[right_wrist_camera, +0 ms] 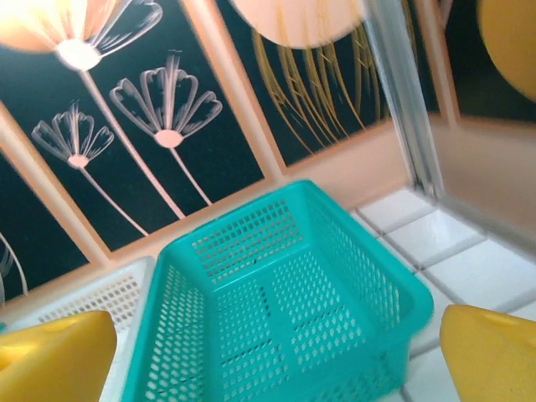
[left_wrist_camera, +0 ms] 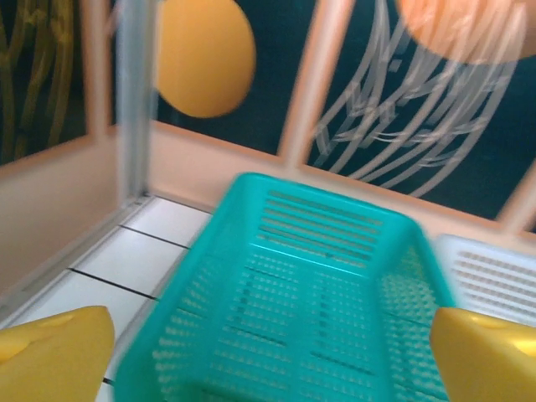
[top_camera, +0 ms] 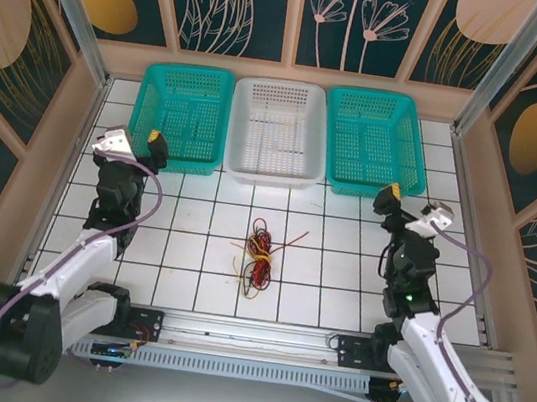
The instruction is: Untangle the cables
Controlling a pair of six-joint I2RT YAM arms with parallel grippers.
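Centrally on the white tiled bench (top_camera: 339, 272) lies the knot of thin red, black and pale yellow cables (top_camera: 261, 252), well apart from three perforated plastic baskets along the far edge: teal left basket (top_camera: 183, 112), white middle basket (top_camera: 277, 130), teal right basket (top_camera: 373, 141), each showing a bare floor. Left claw (top_camera: 156, 147) and right claw (top_camera: 388, 199) both gape wide, gripping nothing, each near its teal basket.

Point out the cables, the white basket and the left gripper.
cables (top_camera: 260, 252), top view, middle of the tangle.
white basket (top_camera: 270, 175), top view, front wall.
left gripper (left_wrist_camera: 268, 356), left wrist view, midway between its fingertips.
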